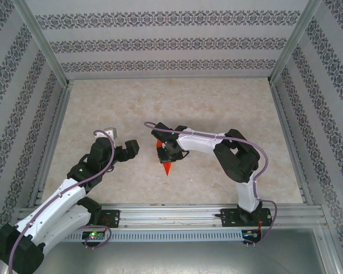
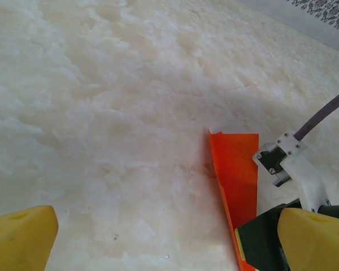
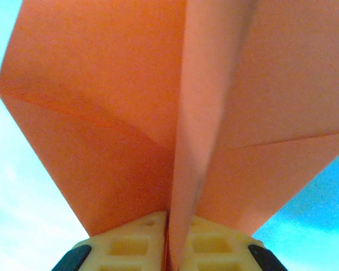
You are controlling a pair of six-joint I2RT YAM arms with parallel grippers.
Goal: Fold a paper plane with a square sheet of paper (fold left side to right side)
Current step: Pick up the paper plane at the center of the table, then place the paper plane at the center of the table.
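The right gripper [image 3: 169, 244] is clamped on the centre crease of the paper plane [image 3: 130, 113], whose orange-red wings spread to either side of its yellow fingers. Seen from above, the plane's sharp tip points toward 6 o'clock over the marbled counter [image 1: 217, 108]. At 9 o'clock, a little apart, the left gripper [image 1: 127, 150] hangs with its jaws wide.

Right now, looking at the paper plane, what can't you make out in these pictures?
- Top view: the paper plane's wide end, hidden under the right gripper.
- Left wrist view: its narrow end, behind the right gripper's finger and cut by the bottom edge.
- Right wrist view: its outline, cut by the frame; the background is blurred.
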